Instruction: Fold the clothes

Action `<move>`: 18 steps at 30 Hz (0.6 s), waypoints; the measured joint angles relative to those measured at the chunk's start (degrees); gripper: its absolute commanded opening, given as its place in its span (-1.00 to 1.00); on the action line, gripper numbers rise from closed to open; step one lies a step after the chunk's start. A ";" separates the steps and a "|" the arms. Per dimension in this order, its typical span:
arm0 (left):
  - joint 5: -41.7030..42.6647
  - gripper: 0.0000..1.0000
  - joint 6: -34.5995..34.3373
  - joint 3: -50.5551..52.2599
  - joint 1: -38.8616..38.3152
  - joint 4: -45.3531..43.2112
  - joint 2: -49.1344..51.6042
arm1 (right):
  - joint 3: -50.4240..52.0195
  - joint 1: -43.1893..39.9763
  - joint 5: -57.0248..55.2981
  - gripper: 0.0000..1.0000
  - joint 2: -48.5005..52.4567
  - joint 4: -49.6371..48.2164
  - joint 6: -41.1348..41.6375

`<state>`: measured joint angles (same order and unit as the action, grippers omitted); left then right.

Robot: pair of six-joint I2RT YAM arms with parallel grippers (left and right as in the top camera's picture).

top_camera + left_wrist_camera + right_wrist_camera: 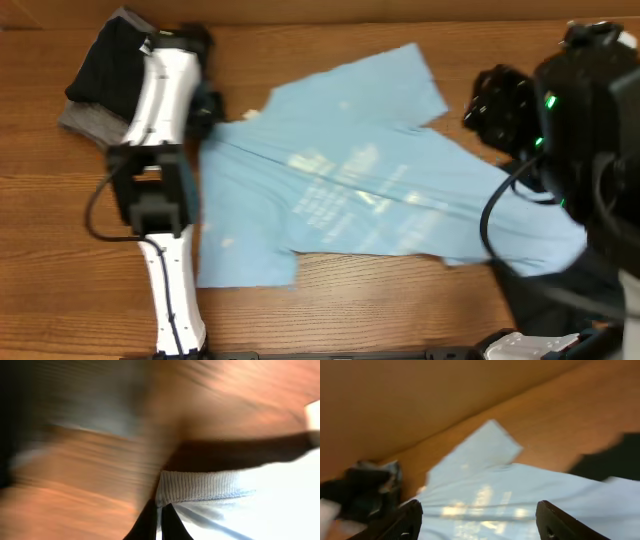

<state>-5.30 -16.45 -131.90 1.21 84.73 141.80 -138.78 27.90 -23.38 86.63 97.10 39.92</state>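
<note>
Laying-out step: left gripper grasps the collar of the blue T-shirt, right gripper released; next, pull it flat across the bench.

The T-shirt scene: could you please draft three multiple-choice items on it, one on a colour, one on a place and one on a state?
1. What colour is the T-shirt?
A. red
B. light blue
C. green

2. Where does the pile of dark clothes lie?
A. at the top left of the overhead view, off the T-shirt
B. spread on top of the T-shirt
C. at the bottom right of the overhead view

3. How does the right gripper stand?
A. shut on a sleeve
B. shut on the dark pile
C. open

Answers:
1 B, the cloth reads pale blue in the overhead and right wrist views.
2 A, the pile sits beside the left arm, clear of the shirt.
3 C, the right wrist view shows its fingers wide apart.
</note>
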 measured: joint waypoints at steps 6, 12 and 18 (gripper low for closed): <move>6.47 -0.10 3.28 -7.19 6.47 1.79 -0.04 | 8.96 -13.18 6.62 0.53 2.29 -0.07 -1.22; 13.38 0.03 7.89 -10.16 4.74 4.48 -1.55 | 20.79 -25.66 8.92 0.43 7.48 -1.51 -1.99; 19.71 0.02 11.58 -10.80 2.95 7.45 -5.66 | 32.57 -38.93 11.67 0.29 13.49 -9.35 -5.42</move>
<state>14.41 -4.86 -142.69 4.16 92.18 136.14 -106.21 -11.03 -11.70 100.12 87.74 34.50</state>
